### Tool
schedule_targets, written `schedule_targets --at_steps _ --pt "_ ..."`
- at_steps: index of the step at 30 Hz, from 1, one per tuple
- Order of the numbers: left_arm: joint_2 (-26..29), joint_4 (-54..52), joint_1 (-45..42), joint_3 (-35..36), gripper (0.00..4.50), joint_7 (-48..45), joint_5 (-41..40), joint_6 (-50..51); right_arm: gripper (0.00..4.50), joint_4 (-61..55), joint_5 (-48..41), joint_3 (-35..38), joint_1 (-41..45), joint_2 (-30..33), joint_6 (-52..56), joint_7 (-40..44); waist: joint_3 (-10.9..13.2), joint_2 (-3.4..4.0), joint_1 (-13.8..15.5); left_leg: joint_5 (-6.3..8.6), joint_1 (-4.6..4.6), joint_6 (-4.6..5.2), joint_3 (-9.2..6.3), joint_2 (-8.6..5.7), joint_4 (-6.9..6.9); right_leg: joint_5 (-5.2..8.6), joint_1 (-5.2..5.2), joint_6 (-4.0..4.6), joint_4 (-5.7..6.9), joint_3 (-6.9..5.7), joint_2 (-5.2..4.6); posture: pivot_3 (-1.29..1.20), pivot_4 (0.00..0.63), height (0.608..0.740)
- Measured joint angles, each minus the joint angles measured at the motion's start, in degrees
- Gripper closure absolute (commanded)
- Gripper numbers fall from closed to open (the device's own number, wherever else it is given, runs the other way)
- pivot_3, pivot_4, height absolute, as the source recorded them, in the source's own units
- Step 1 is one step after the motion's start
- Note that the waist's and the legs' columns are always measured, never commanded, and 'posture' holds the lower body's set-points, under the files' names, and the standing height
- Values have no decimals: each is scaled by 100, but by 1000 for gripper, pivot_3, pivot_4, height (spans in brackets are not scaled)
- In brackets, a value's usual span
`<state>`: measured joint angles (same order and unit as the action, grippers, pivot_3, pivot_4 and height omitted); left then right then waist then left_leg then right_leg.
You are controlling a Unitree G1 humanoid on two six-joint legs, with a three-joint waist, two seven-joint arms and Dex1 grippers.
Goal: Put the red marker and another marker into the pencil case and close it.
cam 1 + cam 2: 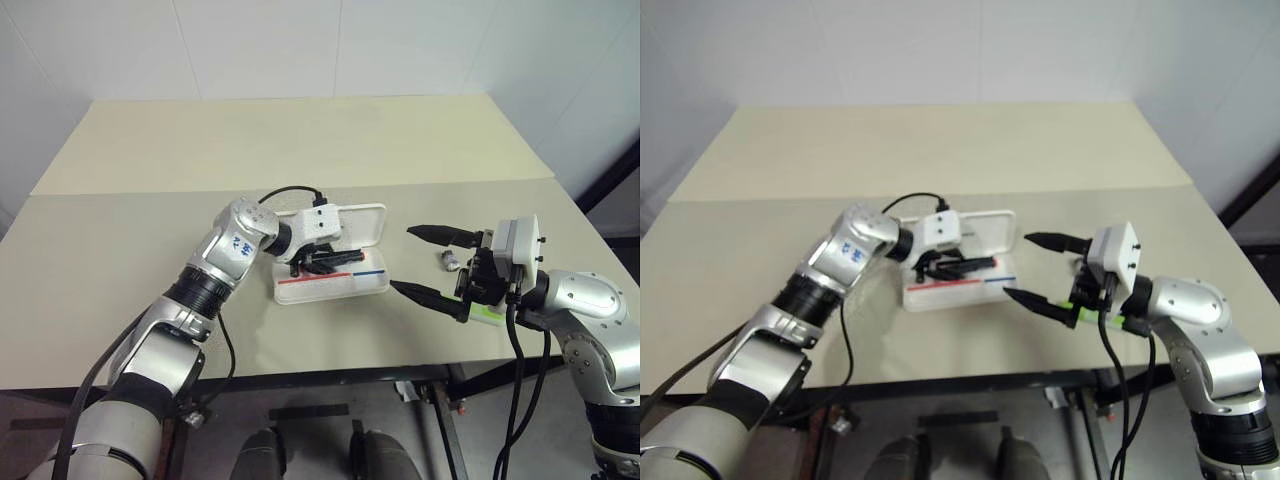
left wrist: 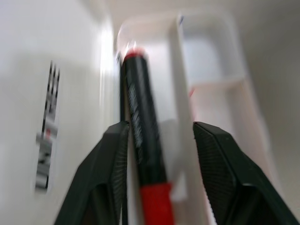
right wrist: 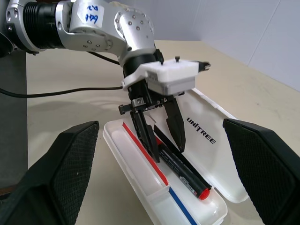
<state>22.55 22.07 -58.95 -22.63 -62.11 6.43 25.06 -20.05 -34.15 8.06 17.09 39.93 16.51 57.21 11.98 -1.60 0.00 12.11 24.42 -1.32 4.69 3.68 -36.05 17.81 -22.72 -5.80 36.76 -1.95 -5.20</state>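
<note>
Left eye view: your left gripper [image 1: 322, 262] stands over the open pencil case [image 1: 375, 222]; lift straight up so you don't drag anything. Your right gripper [image 1: 432, 264] is spread wide, with another marker [image 1: 487, 315], lime green, lying on the table [image 1: 150, 230] beneath it.

Left wrist view: ribbed black fingers [image 2: 105, 173] are parted either side of the red marker [image 2: 143, 140], not pinching it.

Right wrist view: the smooth, round-barrelled marker lies in the glossy white hard-plastic tray beside the red-and-blue stripe [image 3: 161, 178].

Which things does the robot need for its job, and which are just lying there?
For the job:
- red marker, lying in the case
- pencil case, open
- green marker, outside the case

Just lying about:
- small grey metal piece
</note>
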Motion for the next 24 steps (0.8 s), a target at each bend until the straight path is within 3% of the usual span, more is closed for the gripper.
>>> schedule_targets --at_steps 3,6,11,24 --pt "2 -207 1 5 2284 -130 -122 78 0 1 0 0 0 0 -8 0 0 0 -1 0 0 0 0 0 -1 0 0 0 1 0 0 0 150 740" --pt "5 -587 108 133 1738 -306 -403 122 0 51 -1 0 4 1 -9 26 0 0 -3 0 0 0 0 0 -1 0 1 0 1 0 0 0 150 740" --pt "141 -881 389 492 73 -524 -887 -156 0 376 30 0 12 270 79 254 0 1 -14 0 -2 0 0 1 -2 0 1 0 4 1 0 0 150 740" --pt "1406 -824 1243 1866 26 -2232 -2350 -1638 0 2214 917 -121 -46 1521 -281 1491 0 1 -6 2 -3 3 5 1 -3 0 5 0 -8 0 -1 0 150 740"
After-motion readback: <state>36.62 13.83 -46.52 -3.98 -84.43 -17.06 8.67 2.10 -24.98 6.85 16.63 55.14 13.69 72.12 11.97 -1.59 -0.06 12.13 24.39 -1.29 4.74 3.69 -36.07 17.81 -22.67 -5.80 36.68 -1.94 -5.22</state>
